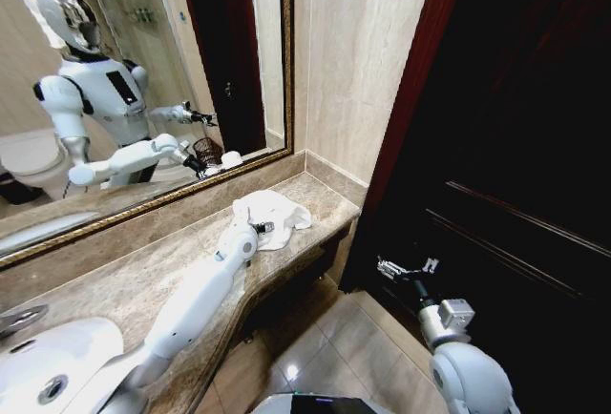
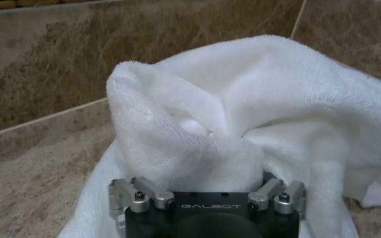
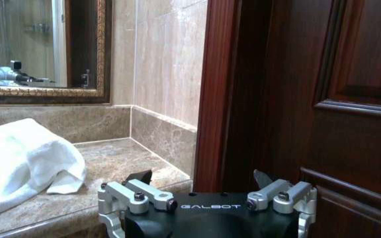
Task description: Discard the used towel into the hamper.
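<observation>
A gold-framed mirror (image 1: 143, 80) hangs above the marble counter (image 1: 124, 271), beside a dark wooden door (image 1: 506, 147).

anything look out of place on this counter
Yes: a white towel lies crumpled in a heap at the counter's far end beside the wall, not folded or hung. The left tool is pushed into its folds.

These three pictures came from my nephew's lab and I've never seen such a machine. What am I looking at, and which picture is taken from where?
It is a white two-armed robot in a bathroom. The wide picture comes from a camera on its head; the mirror reflects the robot. The other two come from cameras on its wrists. On the marble counter lies a crumpled white towel. The left gripper is pressed into the towel, whose folds hide its fingers. The right gripper hangs open and empty before the dark wooden door. A sink sits at the counter's near end.
</observation>
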Robot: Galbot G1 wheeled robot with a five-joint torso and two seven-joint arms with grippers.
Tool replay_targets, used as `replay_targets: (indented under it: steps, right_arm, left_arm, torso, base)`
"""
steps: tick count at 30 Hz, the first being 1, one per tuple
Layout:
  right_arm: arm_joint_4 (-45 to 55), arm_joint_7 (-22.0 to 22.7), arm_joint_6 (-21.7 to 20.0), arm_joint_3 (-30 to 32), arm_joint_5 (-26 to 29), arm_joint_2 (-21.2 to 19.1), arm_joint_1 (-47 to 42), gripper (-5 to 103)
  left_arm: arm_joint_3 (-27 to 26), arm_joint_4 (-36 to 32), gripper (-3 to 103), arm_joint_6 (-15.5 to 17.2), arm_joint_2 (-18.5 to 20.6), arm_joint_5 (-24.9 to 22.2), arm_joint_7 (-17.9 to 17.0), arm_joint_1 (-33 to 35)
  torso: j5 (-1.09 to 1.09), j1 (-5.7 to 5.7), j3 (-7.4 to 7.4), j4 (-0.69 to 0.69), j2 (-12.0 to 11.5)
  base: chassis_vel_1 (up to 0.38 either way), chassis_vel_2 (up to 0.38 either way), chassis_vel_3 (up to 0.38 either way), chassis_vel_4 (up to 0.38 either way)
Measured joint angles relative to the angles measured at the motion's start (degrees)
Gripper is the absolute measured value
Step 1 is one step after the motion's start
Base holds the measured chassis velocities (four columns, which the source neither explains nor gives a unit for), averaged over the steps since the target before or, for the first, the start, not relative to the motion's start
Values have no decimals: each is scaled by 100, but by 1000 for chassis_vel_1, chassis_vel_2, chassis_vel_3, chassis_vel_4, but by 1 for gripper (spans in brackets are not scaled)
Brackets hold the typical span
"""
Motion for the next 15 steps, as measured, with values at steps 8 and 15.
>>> replay_targets:
  steps: [8,15]
  right_arm:
    - [-41,23,12,-57,-4,2,48,100]
    - [-43,43,10,-95,-11,-11,85,100]
  left_arm:
    - [-64,-6,69,-180,57,77,189,56]
    - [-107,-97,41,-275,84,90,200,102]
  torso:
    - [-1,0,0,0,0]
    - [-1,0,1,0,0]
  base:
    - [0,0,0,0]
    - [0,0,0,0]
